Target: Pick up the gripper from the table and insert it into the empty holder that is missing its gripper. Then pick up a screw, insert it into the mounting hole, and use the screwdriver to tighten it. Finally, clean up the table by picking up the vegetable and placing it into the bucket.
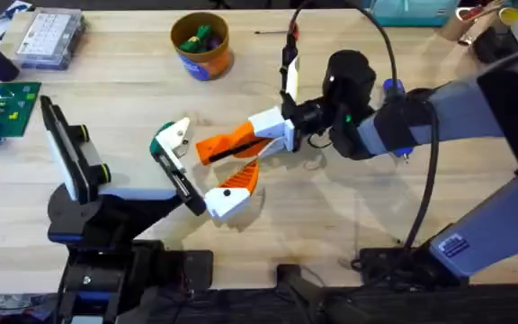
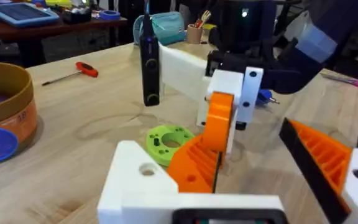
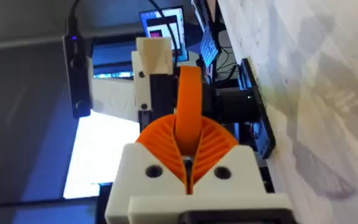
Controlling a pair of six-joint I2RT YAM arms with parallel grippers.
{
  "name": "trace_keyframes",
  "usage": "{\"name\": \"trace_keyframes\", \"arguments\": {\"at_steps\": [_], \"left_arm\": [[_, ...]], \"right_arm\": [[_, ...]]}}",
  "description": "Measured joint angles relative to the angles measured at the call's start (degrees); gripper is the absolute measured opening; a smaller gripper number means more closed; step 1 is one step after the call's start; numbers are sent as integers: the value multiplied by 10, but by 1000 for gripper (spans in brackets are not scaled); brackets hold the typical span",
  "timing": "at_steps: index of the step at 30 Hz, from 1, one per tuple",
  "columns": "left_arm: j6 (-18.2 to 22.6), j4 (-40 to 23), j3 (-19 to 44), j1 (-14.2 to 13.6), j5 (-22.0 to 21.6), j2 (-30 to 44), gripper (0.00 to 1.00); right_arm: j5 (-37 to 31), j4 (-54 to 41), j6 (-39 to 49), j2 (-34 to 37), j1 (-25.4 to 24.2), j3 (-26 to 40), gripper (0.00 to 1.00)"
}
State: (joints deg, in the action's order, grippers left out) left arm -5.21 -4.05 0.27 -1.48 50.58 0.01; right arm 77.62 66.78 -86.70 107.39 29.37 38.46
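1. The left gripper point(image 2: 250, 149) sat closest in its own wrist view. Its white fingers, only one with an orange ribbed pad point(image 2: 194, 165), were spread wide apart and held nothing.
2. The right gripper point(image 1: 209, 148) reached in from the right over the middle of the table. In the left wrist view its orange fingers stood between the left gripper's fingers, touching or almost touching one of them.
3. In the right wrist view, the right gripper's two pads were closed on an orange piece.
4. The gripper point(image 1: 173, 139), an orange finger piece, was between the right gripper's fingertips. It was beside a black bar, and the right gripper's fingers held it.
5. A light-green ring point(image 2: 168, 142) lay flat on the table point(image 1: 106, 99), just beside the orange piece in the left wrist view.
6. The screwdriver point(image 1: 281, 31) lay on the far side of the table, well apart from both grippers.
7. The bucket point(image 1: 201, 56) stood upright near the far edge, left of the screwdriver, with green pieces inside.
8. A clear parts box point(image 1: 50, 38) rested at the far left corner.
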Motion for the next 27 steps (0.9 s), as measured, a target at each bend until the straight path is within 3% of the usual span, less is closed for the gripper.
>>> {"name": "trace_keyframes", "arguments": {"at_steps": [13, 27], "left_arm": [[0, 0, 0, 0, 2, 0, 988], [0, 0, 0, 0, 2, 0, 988]], "right_arm": [[27, 193, -52, 0, 0, 0, 15], [2, 164, -98, 0, 3, 0, 14]]}}
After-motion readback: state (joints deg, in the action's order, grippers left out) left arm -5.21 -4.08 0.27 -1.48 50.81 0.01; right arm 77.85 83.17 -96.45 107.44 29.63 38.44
